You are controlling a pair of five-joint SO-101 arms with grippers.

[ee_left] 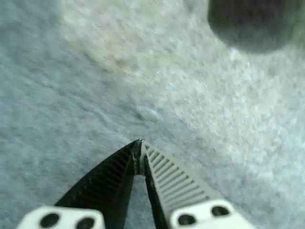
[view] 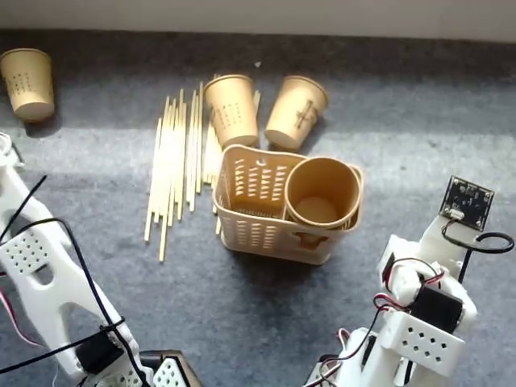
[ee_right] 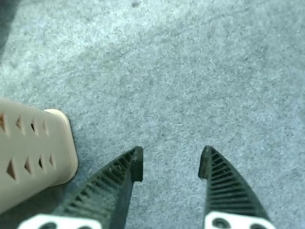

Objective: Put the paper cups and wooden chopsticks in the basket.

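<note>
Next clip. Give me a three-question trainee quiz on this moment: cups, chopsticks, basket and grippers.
1. How many paper cups lie outside the basket?
2. True or false: the wooden chopsticks are already in the basket.
3. Left gripper and right gripper: which is open? A left, B right, C both.

Key
1. Three; a fourth cup sits in the basket.
2. False; they lie on the carpet beside it.
3. B; the left is shut.

We see a matt beige perforated plastic basket (view: 266, 234), tan paper cups (view: 232, 109), pale wooden chopsticks (view: 171, 161), and seemingly felt-like grey cloth (view: 419, 137).
</note>
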